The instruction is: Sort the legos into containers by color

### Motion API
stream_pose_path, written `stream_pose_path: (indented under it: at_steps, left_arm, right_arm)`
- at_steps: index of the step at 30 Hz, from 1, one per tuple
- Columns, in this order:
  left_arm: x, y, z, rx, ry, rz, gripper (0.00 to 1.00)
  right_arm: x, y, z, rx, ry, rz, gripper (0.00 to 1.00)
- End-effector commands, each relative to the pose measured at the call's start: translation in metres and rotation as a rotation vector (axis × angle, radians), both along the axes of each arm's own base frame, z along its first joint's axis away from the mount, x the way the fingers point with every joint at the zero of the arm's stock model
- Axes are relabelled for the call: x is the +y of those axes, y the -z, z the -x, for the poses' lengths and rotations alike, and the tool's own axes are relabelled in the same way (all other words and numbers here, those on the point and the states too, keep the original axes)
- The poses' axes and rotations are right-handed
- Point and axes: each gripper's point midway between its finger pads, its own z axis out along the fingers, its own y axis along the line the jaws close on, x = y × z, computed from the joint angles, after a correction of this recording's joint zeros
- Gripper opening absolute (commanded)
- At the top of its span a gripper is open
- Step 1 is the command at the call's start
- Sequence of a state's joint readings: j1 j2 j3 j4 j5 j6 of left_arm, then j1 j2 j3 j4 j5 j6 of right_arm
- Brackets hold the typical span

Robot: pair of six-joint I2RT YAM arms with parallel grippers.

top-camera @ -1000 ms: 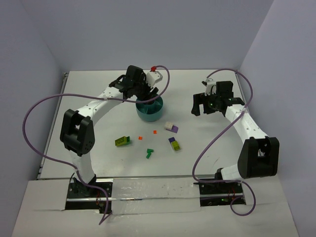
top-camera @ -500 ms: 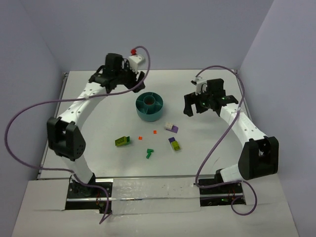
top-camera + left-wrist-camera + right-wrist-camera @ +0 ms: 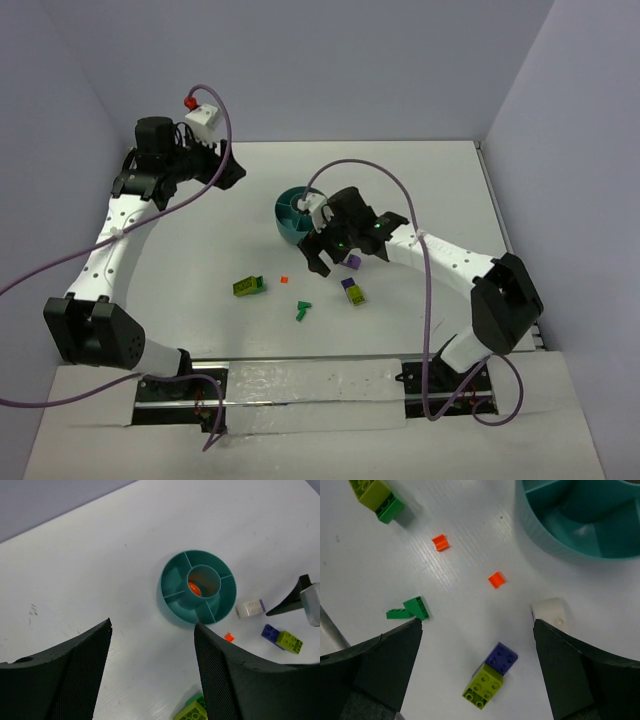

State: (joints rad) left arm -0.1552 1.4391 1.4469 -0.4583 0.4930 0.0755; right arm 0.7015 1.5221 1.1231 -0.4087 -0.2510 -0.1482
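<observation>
The teal bowl [image 3: 293, 213] stands mid-table, and an orange bit [image 3: 194, 588] lies in its central ring. My right gripper [image 3: 325, 262] hovers open just in front of the bowl, with nothing between its fingers. The purple-and-yellow lego [image 3: 490, 675] lies below its gap, and the white end of the purple-and-white lego [image 3: 550, 611] is by its right fingertip. Two orange-red bits [image 3: 496, 579] [image 3: 440, 542], a dark green piece [image 3: 410, 609] and a lime-green brick [image 3: 247, 286] lie on the table. My left gripper [image 3: 228, 172] is open and empty, high at the back left.
Grey walls close the table [image 3: 430, 190] at the back and on both sides. Purple cables [image 3: 40, 260] loop from both arms. The right arm's forearm [image 3: 440, 252] stretches across the right half, just in front of the bowl's right side.
My left arm has swung away from above the bowl to the back left. My right arm has come in from the right back to just in front of the bowl, over the legos.
</observation>
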Motion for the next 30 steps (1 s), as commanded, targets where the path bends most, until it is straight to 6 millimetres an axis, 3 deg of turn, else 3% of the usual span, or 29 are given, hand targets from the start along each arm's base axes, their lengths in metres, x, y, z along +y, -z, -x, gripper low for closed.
stream_pose_path:
  at_steps: [1,7,13,17,19,22,30]
  left_arm:
    - [-0.014,0.001,0.024,0.015,0.144,0.051,0.74]
    - [-0.023,-0.001,0.03,0.016,0.21,0.081,0.74]
    - [-0.023,0.001,0.029,0.013,0.213,0.078,0.74]
    - [-0.022,0.002,0.031,0.006,0.209,0.069,0.74]
    - [-0.02,0.0,0.032,-0.007,0.204,0.063,0.74]
    - [-0.019,0.003,0.035,-0.005,0.202,0.055,0.74]
    - [-0.016,0.009,0.036,0.0,0.204,0.026,0.74]
  right_arm:
    - [0.013,0.003,-0.006,-0.096,-0.162,0.015,0.97]
    - [0.021,0.02,0.002,-0.176,-0.449,0.045,0.93]
    - [0.023,0.032,0.009,-0.26,-0.764,0.086,0.78]
    - [0.026,0.037,0.002,-0.246,-0.842,0.133,0.66]
    - [0.025,0.051,-0.003,-0.2,-0.862,0.168,0.59]
    - [0.03,0.051,-0.016,-0.194,-0.854,0.172,0.57]
    - [0.025,0.07,-0.024,-0.159,-0.851,0.23,0.51]
